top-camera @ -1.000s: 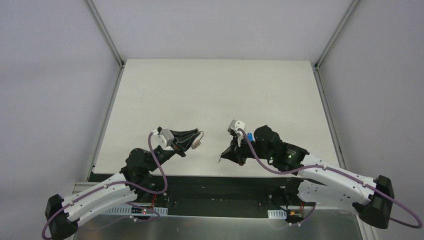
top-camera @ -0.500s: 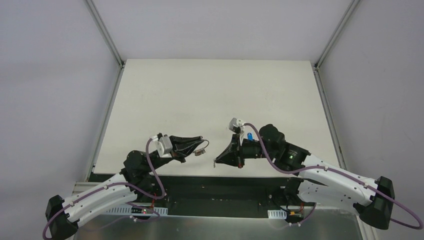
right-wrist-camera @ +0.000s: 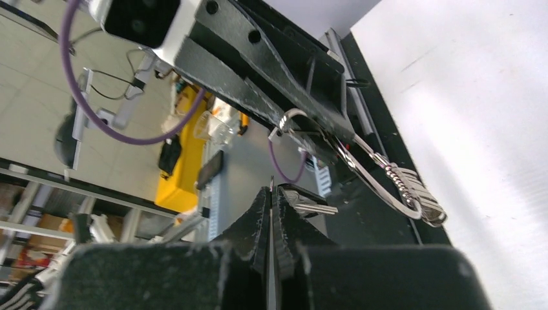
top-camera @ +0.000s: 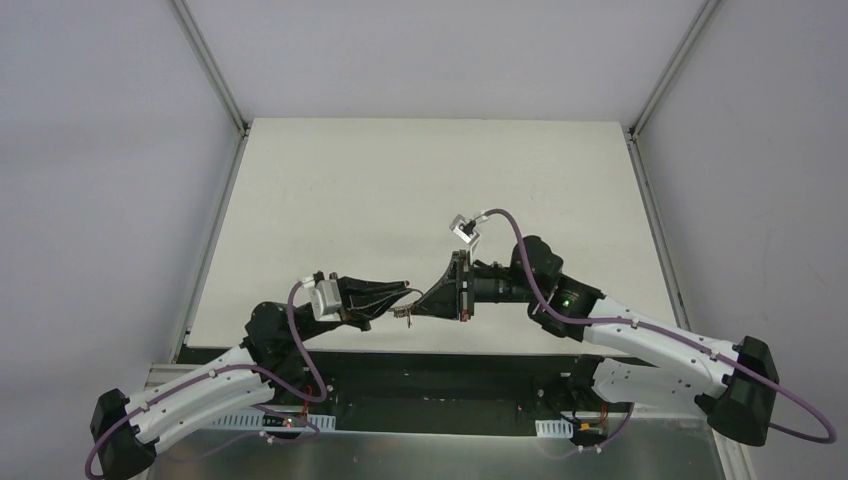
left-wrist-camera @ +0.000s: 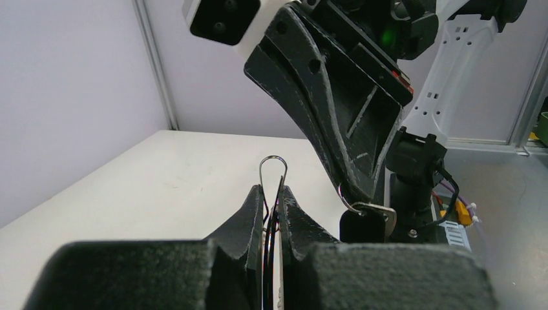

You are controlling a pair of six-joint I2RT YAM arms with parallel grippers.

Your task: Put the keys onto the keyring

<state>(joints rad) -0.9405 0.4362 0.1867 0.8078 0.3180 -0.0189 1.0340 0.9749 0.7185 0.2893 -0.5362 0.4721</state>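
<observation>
Both sets of jaws are pressed together: left gripper pinching the keyring, right gripper pinching the black-headed key.

Left gripper: aimed at 3 o'clock, tip to tip with the right
Right gripper: aimed at 9 o'clock
Keyring: dangling at left tip
Table: grippers over its 6 o'clock edge

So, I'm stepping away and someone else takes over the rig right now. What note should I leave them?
Left gripper: shut on the keyring, with a wire loop poking out past the fingertips.
Right gripper: shut, apparently pinching the black-headed key, tip to tip with the left.
Blue key: not visible in any view.
Done: ring and black key are lifted and brought together.
Left: no key looks threaded; thread both.
</observation>
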